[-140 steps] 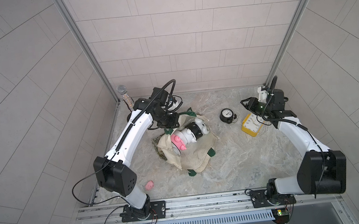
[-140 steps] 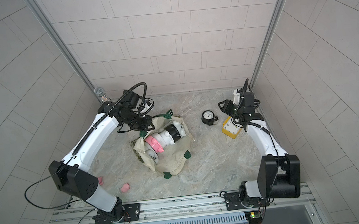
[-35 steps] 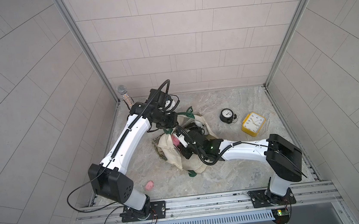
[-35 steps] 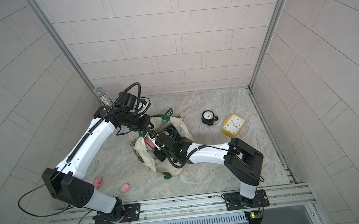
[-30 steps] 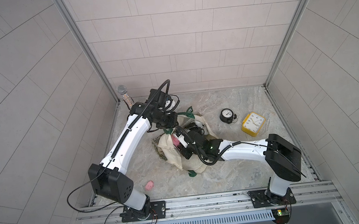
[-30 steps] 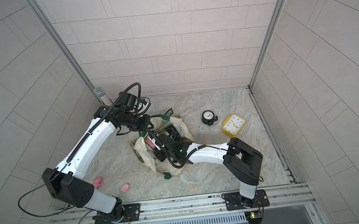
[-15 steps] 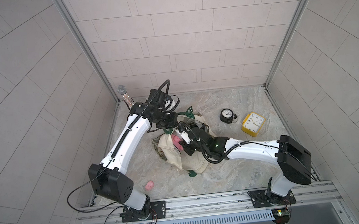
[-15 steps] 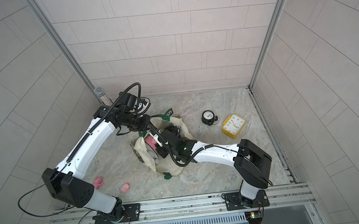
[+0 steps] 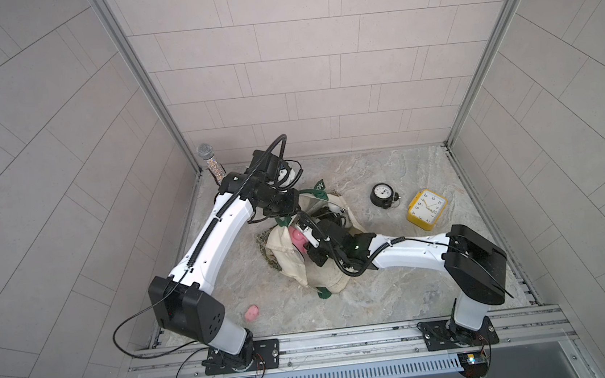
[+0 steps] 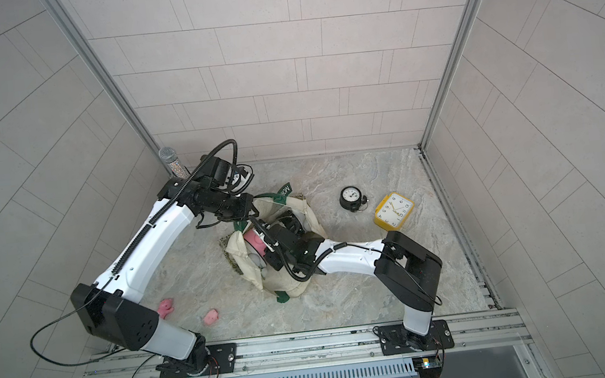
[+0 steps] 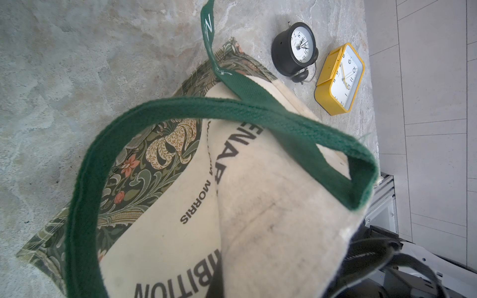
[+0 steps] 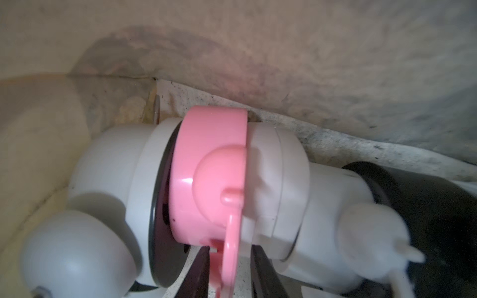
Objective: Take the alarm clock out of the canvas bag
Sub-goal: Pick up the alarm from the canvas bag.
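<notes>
The canvas bag [image 9: 288, 261] sits in the middle of the bench [image 9: 398, 294], in the same spot as a few seconds ago. Its mouth is held up by the left pincer [image 9: 289, 209], which stays pressed together on the green strap handle [image 11: 90, 165] at the bag's upper left edge. What differs is the right arm: nearly five seconds back it was at the right of the frame by the yellow square clock [image 9: 427, 210]. Now it stretches low across the bench from lower right into the bag's mouth, and the yellow clock lies free, face up, just right of the black round clock [image 9: 382, 194]. The pink alarm clock [image 12: 206, 165] is inside the bag, wedged between white rounded pieces, and shows as a pink patch at the bag's mouth in both top views. In the right wrist view the right pincer [image 12: 229, 251] has its dark fingers [image 12: 200, 273] either side of the clock's pink ring, narrowly apart; I cannot tell whether they squeeze it. A small pink piece [image 9: 252, 312] lies on the bench at lower left of the bag
</notes>
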`<state>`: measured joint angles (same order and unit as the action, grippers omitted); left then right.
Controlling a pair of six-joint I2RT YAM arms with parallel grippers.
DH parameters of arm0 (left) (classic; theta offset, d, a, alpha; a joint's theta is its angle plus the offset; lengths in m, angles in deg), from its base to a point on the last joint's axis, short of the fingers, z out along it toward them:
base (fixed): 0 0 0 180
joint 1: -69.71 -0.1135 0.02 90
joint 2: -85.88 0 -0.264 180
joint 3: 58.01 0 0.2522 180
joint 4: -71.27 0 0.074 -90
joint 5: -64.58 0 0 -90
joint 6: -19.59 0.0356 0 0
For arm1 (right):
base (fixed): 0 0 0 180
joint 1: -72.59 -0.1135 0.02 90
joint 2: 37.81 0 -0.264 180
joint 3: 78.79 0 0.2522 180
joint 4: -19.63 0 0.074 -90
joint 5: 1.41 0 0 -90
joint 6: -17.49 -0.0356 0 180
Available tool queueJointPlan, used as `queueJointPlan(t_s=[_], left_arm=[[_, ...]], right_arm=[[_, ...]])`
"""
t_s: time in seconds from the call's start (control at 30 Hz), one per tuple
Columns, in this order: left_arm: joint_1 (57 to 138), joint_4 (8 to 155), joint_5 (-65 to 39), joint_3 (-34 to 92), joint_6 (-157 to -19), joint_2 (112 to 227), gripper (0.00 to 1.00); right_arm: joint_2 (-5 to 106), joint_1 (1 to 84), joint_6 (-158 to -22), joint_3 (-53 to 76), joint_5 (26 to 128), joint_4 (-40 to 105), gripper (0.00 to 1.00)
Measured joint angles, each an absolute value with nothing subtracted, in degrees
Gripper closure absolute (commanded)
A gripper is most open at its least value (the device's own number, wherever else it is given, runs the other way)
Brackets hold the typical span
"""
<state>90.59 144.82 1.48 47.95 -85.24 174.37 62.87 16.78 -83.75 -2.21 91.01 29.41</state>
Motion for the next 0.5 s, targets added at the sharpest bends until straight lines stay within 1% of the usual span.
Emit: queueJointPlan(t_s=[0.07,0.13,0.33,0.5], left_arm=[[90.6,144.8,1.5,48.0,-85.2,174.4,1.0],[90.6,144.8,1.5,48.0,-85.2,174.4,1.0],[90.6,144.8,1.6,48.0,-85.2,174.4,1.0],[90.6,144.8,1.5,48.0,-85.4,174.4,1.0]], right_arm=[[63.2,16.8,-83.9,-2.1,90.6,29.3,0.92],[63.2,16.8,-84.3,-2.0,90.5,29.3,0.99],[62.2,17.0,-84.5,-1.9,89.9,30.4,1.0],[58.2,17.0,-83.8,-2.3,89.6,33.4,1.0]])
